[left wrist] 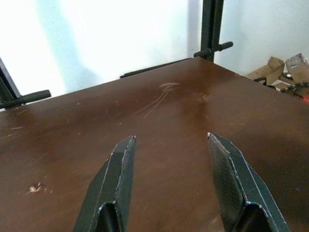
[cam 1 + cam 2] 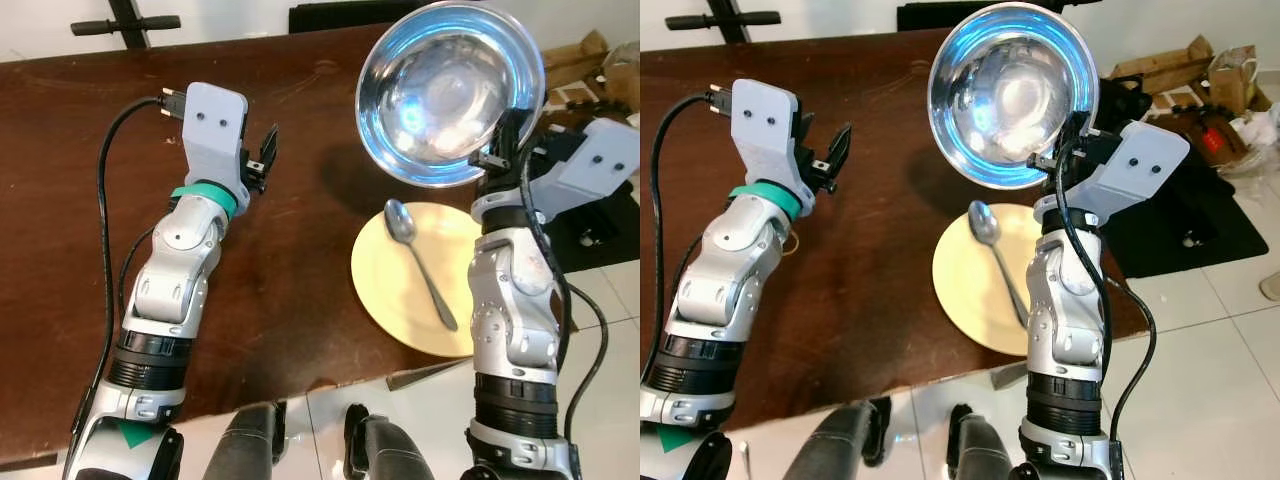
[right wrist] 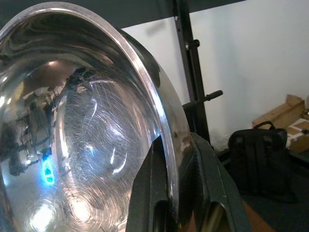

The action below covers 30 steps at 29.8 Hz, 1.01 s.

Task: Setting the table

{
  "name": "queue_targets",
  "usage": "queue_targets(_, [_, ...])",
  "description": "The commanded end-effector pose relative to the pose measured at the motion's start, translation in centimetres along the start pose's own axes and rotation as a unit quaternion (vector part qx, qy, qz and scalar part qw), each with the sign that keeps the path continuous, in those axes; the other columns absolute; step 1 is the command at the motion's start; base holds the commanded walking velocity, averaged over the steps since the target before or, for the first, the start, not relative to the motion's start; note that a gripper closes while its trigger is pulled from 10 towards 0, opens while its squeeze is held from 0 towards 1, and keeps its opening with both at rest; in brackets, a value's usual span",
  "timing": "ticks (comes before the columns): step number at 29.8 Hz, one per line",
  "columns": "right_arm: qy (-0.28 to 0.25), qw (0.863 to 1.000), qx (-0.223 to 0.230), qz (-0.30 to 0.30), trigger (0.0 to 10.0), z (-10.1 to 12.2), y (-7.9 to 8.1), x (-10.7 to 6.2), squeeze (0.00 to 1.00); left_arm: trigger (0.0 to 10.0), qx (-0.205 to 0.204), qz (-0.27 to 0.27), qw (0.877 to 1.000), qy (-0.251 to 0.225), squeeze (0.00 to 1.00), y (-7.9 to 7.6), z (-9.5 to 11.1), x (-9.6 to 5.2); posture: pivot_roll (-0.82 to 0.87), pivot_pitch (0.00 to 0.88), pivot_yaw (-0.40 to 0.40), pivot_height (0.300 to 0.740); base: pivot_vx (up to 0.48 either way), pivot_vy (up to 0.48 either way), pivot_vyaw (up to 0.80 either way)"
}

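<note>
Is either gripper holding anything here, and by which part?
The right gripper pinches the steel bowl by its rim, holding it above the table. The left gripper is open, holding nothing.

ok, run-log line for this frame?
right gripper: shut on shiny steel bowl rim, raised | left gripper: open, over brown table | spoon on yellow plate

Left arm reached out toward 12 o'clock, left gripper (image 1: 169,183) with its two fingers spread apart, right arm lifted up, right gripper (image 3: 176,193) pinched tight on a bowl (image 2: 450,90) rim
</note>
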State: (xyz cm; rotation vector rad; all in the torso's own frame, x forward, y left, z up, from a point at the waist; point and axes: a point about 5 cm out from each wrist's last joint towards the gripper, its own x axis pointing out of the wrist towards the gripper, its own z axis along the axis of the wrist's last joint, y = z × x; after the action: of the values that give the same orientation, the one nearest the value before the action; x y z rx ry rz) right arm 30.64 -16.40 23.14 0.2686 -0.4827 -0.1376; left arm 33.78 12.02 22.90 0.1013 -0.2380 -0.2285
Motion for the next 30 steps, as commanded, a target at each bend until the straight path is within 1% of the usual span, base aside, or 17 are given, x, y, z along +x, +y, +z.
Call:
queue_targets(1, [0.001,1.0,0.005,0.004,10.0,0.03,0.11,-0.07,0.0,10.0,0.004,-0.002,1.0,0.006,0.0,-0.25,-0.54,-0.1,0.16,0.088,0.04,0.74,-0.304,0.0,0.0])
queue_targets(30, [0.006,1.0,0.019,0.01,10.0,-0.06,0.22,0.2,0.0,10.0,0.008,-0.002,1.0,-0.008,0.0,-0.19,-0.46,0.32,0.16,0.074,0.042,0.74,-0.301,0.0,0.0])
